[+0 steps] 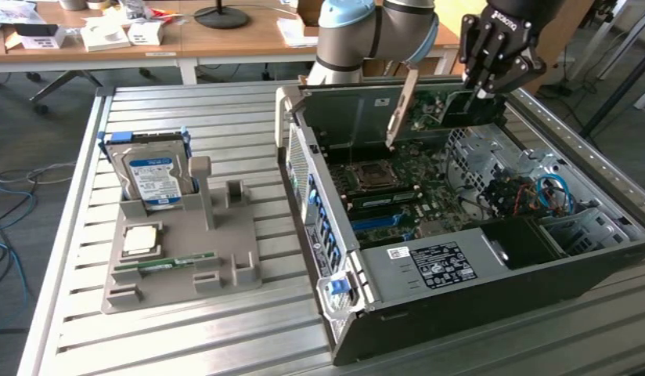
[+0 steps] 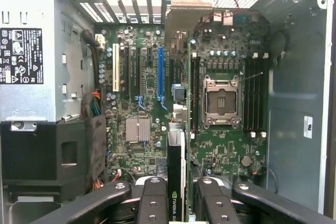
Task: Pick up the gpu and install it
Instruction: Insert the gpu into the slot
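Dark and thin, the gpu (image 1: pixel 459 110) hangs in the gripper (image 1: pixel 488 88) at the exterior view's upper right, above the far end of the open computer case (image 1: pixel 459 321). The fingers are drawn in narrow and clamp the card by its upper edge, and its pale metal bracket (image 1: pixel 403 110) slants down toward the motherboard (image 1: pixel 406 184). So the picking-up looks done and the installing is what is left: as far as I can judge, the card stands clear above the board and is not seated in any slot. On the exterior view's left, the grey parts holder (image 1: pixel 234 262) carries the silver hard drive (image 1: pixel 153 176), upright, and the green memory stick (image 1: pixel 176 262), standing on its long edge, both well apart from the case. The wrist view looks straight down along the gpu (image 2: pixel 176 150), seen edge-on between the fingers of the gripper (image 2: pixel 176 187), which the exterior view cannot give. From there the long blue slot (image 2: pixel 160 77) lies just beside the card's line and the bare processor socket (image 2: pixel 221 100) on its other side. How high the card hangs is easier to judge from the exterior view.
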